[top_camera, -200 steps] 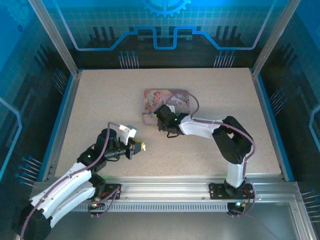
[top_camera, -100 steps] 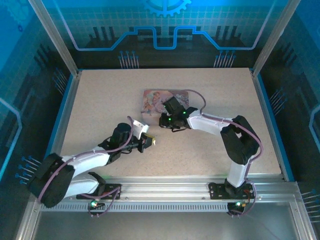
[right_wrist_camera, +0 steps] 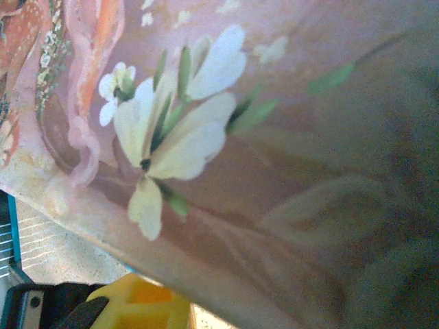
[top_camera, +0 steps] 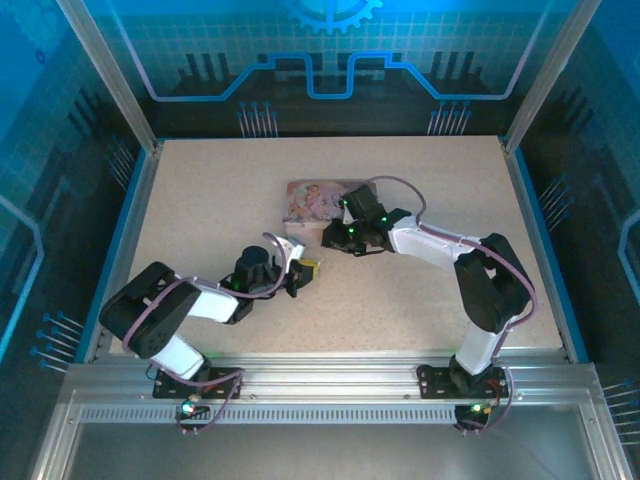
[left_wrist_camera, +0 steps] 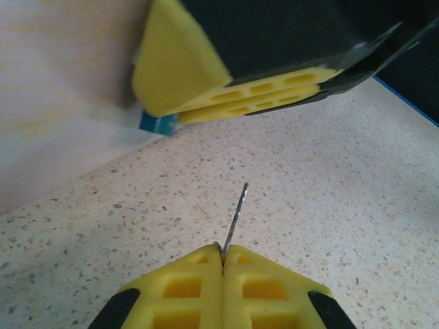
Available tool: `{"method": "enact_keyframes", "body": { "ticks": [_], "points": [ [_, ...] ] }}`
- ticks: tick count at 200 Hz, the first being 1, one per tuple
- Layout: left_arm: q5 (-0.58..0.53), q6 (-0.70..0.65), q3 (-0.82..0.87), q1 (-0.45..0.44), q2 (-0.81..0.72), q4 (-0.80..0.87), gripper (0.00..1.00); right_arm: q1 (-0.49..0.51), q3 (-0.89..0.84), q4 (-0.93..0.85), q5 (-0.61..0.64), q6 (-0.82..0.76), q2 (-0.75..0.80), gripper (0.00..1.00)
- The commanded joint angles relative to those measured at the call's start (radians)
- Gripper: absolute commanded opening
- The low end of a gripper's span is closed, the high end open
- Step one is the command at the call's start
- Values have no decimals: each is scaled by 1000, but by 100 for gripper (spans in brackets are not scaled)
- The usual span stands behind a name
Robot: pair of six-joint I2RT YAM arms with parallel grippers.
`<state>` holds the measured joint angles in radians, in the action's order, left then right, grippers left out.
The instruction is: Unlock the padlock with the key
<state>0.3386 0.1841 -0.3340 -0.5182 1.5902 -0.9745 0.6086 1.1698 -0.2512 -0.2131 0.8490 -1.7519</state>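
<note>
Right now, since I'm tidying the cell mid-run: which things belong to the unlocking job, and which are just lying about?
Job:
- key, pinched in the left gripper
- padlock, apparently the small bluish piece at the tips of the right gripper

Lying about:
- pink illustrated tin, close by the right gripper

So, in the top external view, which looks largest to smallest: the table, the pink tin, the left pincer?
1. table, by far the largest.
2. pink tin, though the right arm covers part of it.
3. left pincer, smallest, even standing somewhat nearer the camera.
</note>
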Motion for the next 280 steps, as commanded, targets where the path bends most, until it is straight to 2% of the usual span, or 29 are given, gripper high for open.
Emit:
{"method": "enact_keyframes", "body": {
  "ticks": [1, 43, 87, 188, 280],
  "points": [
    [44, 13, 16, 38, 43, -166, 0, -16, -2, 49, -72, -2, 51, 2],
    [116, 55, 9, 86, 134, -281, 0, -20, 14, 20, -102, -33, 56, 1],
    [153, 114, -9, 94, 258, -425, 0, -20, 37, -6, -130, -52, 48, 0],
    [180, 94, -30, 95, 250, -425, 0, -21, 45, 0, -182, -35, 28, 0],
    [118, 83, -11, 94, 228, -425, 0, -22, 37, 2, -190, -28, 35, 0]
  ]
}}
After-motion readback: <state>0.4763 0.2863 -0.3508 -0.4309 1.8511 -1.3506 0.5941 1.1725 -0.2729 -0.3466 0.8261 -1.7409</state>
